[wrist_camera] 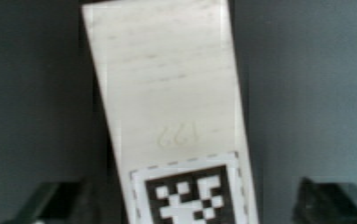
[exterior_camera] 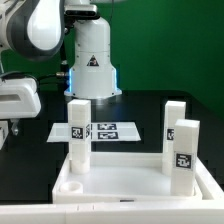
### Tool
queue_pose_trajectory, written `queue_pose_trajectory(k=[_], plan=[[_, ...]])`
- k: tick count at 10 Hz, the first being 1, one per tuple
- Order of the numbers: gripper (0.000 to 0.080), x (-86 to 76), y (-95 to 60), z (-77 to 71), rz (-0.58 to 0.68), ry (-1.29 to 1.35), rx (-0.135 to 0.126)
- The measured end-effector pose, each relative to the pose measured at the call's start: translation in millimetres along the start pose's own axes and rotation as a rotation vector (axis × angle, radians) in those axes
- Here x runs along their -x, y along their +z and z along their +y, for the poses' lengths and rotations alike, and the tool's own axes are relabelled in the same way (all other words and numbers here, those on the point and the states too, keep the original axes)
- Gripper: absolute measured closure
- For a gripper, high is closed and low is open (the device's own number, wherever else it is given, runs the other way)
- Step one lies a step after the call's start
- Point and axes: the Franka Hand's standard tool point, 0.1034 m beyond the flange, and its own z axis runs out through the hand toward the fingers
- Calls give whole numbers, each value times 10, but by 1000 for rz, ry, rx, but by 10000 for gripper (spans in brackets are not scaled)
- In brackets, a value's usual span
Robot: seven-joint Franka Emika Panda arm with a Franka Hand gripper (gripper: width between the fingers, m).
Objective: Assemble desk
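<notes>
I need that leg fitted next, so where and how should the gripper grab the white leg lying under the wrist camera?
Grip the leg across its narrow width, near the tagged end, coming straight down. Its long sides are flat and parallel, and the gripper already straddles it there.

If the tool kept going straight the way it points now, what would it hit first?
Most likely the white leg lying between its fingers, tag end nearest the tool. Depth is unclear, and whether the leg rests on the dark table cannot be told.
</notes>
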Motion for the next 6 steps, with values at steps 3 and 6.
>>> queue_pose_trajectory(k=[3, 6], plan=[[517, -14, -5, -21, 1, -15, 1], [517, -227, -193, -727, 82, -413, 73]])
